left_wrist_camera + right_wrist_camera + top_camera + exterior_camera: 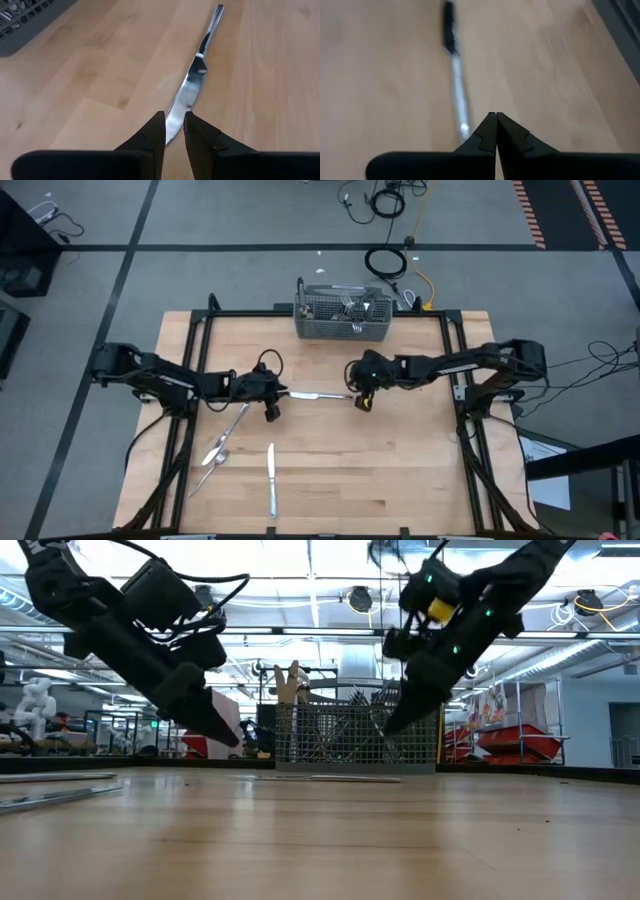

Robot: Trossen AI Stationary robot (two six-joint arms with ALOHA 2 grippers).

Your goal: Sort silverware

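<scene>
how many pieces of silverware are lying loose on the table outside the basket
4, as far as shows: a knife at center between both claws, a fork and knife crossing left of center, another knife near the front edge. Arms may hide more.

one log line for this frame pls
left hand: part open over table knife blade end | right hand: shut at its handle end | basket: back edge
</scene>
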